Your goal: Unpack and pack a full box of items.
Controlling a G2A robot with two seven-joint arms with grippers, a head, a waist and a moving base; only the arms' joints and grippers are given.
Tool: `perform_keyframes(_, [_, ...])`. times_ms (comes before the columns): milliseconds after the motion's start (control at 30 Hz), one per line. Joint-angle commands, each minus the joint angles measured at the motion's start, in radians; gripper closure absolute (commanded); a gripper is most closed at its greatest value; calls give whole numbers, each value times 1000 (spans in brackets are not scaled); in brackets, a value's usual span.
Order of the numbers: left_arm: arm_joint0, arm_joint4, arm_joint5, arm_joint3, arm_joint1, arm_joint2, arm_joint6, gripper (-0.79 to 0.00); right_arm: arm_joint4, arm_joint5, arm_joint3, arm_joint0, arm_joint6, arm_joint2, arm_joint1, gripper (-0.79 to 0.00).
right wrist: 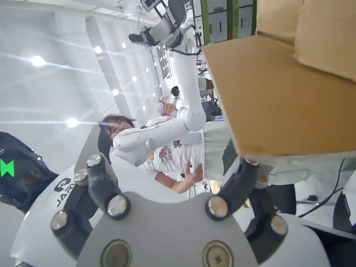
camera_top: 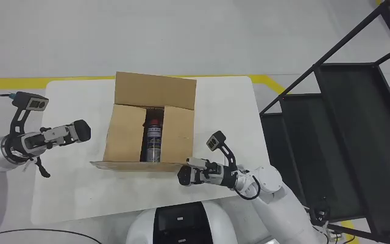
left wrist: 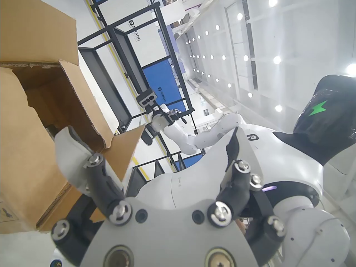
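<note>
At the centre of the table (camera_top: pixel 73 201) the cardboard box (camera_top: pixel 152 91) holds a spray can (camera_top: pixel 153 141) between half-shut flaps, and the right gripper (camera_top: pixel 181 175), fingers apart at the near flap (camera_top: pixel 134 165), may drag the whole box — the left gripper (camera_top: pixel 84 129), likewise spread, hangs well apart, bracing nothing.

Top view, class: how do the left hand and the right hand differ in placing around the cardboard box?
The left hand stands apart from the cardboard box; the right hand is by its near flap. The left hand points at the box's side, the right hand along its front. Both are open, empty.
</note>
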Motion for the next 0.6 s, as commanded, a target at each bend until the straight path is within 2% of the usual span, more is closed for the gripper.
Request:
perform_keyframes(0, [5, -11, -4, -6, 1, -6, -25, -785, -12, -7, 23, 30, -47, -24, -4, -785])
perform_keyframes(233, [29, -3, 23, -30, 6, -9, -119, -785, -57, -18, 87, 92, -166, -70, -12, -785])
perform_keyframes(367, [35, 53, 23, -22, 9, 37, -119, -785, -107, -16, 111, 120, -246, -84, -15, -785])
perform_keyframes(567, [-18, 207, -20, 59, 0, 150, -54, -785, -151, -65, 107, 153, -301, -95, -17, -785])
